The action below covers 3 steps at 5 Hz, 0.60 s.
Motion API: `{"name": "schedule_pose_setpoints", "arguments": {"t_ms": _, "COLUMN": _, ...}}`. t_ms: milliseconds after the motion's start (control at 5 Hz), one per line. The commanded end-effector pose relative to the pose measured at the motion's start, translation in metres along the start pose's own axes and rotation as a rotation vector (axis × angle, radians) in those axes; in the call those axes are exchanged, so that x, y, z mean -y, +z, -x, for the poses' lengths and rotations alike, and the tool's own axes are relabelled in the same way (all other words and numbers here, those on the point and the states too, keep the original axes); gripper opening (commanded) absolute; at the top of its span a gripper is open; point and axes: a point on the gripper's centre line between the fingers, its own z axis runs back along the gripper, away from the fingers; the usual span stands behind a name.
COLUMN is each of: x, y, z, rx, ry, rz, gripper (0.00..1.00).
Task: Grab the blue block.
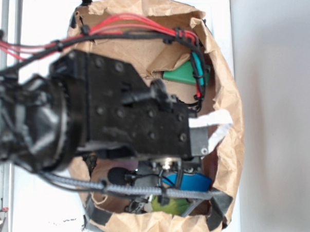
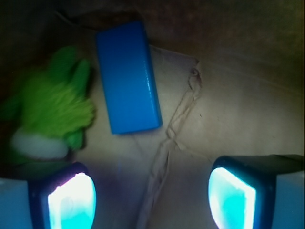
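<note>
Nearest the wrist camera, the gripper (image 2: 151, 198) shows its two fingers at the bottom corners of the picture, the glowing pads (image 2: 71, 202) set wide apart with nothing between them but bare brown paper; the jaws are spread and hold nothing. Between and just beyond them a raised crease (image 2: 171, 143) runs up the paper floor. Farther up and to the left lies the blue block (image 2: 127, 77), flat on the paper, its long side running nearly straight away from the camera with a slight tilt. It sits clear of both fingers, beyond the left one rather than centred between them. Just beside the block's left edge lies a lumpy green leafy toy (image 2: 55, 107) with a pale patch on its near end, close to the left finger.

From the exterior view, the black arm (image 1: 114, 114) reaches into a crumpled brown paper bag (image 1: 231, 145), hiding most of its inside. A sliver of the blue block and the leafy toy show beneath the arm. A green block (image 1: 181, 75) lies at the bag's far end, well apart from both.
</note>
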Motion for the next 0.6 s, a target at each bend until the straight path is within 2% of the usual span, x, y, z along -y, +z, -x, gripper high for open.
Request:
{"name": "schedule_pose_setpoints", "arguments": {"t_ms": 0, "x": 0.019, "y": -0.015, "z": -0.024, "rx": 0.086, "ry": -0.006, "rz": 0.033, "gripper": 1.00}}
{"name": "schedule_pose_setpoints", "arguments": {"t_ms": 400, "x": 0.039, "y": -0.017, "z": -0.024, "rx": 0.073, "ry": -0.032, "rz": 0.168, "gripper": 1.00}}
